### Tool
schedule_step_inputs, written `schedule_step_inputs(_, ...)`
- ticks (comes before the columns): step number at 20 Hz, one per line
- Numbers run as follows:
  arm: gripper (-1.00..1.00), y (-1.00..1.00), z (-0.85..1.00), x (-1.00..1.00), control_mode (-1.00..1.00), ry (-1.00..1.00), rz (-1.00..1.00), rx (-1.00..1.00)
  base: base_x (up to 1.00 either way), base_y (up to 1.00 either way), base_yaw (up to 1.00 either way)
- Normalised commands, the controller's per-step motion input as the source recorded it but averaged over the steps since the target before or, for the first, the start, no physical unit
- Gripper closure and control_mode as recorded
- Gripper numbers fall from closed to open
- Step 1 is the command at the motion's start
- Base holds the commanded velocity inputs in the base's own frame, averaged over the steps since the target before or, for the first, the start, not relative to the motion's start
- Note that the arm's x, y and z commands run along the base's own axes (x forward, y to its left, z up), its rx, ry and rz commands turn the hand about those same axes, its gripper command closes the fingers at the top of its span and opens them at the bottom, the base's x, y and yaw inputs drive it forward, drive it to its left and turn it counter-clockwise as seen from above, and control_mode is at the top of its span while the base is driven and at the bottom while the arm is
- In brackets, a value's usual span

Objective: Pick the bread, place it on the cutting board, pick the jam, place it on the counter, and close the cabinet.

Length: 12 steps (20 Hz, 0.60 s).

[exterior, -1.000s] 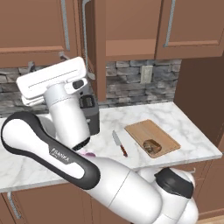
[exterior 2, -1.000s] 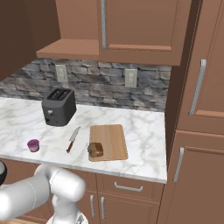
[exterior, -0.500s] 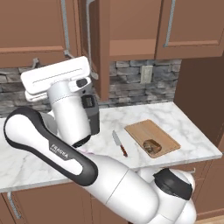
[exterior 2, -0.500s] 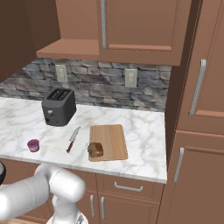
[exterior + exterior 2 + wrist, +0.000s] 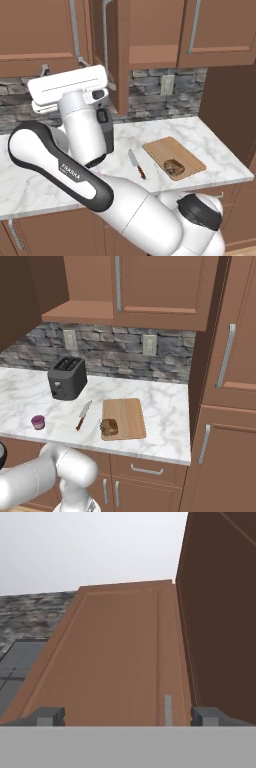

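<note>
The bread (image 5: 109, 427) lies on the near left corner of the cutting board (image 5: 127, 413), and shows again as the bread (image 5: 174, 167) on the cutting board (image 5: 167, 150). The purple jam (image 5: 38, 421) stands on the counter (image 5: 165, 416) near its front edge, left of a knife. My gripper (image 5: 130, 716) is open with nothing between its fingertips (image 5: 47, 716). It faces a brown panelled cabinet door (image 5: 125, 652) close up. The white hand (image 5: 67, 90) is raised beside the open cabinet door (image 5: 112, 50), which stands edge-on.
A black toaster (image 5: 66, 377) stands at the back of the counter, partly behind my arm as the toaster (image 5: 106, 131). A red-handled knife (image 5: 83, 415) lies between the jam and the board. A tall cabinet (image 5: 225, 381) closes off the right end.
My arm has shifted slightly to the right, toward the open cabinet door. The jaws stay open and the things on the counter have not moved.
</note>
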Motion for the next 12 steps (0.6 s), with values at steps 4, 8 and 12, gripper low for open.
schedule_step_inputs(4,-1.0,-0.04,0.0,-0.27,-1.0,0.0,-0.08,0.02,0.0,0.0,0.0)
schedule_step_inputs(8,-1.0,-0.15,0.0,-0.38,-1.0,0.0,-0.11,0.0,0.0,0.0,0.0)
schedule_step_inputs(12,-1.0,-0.21,0.0,-0.37,-1.0,0.0,-0.13,0.0,0.0,0.0,0.0)
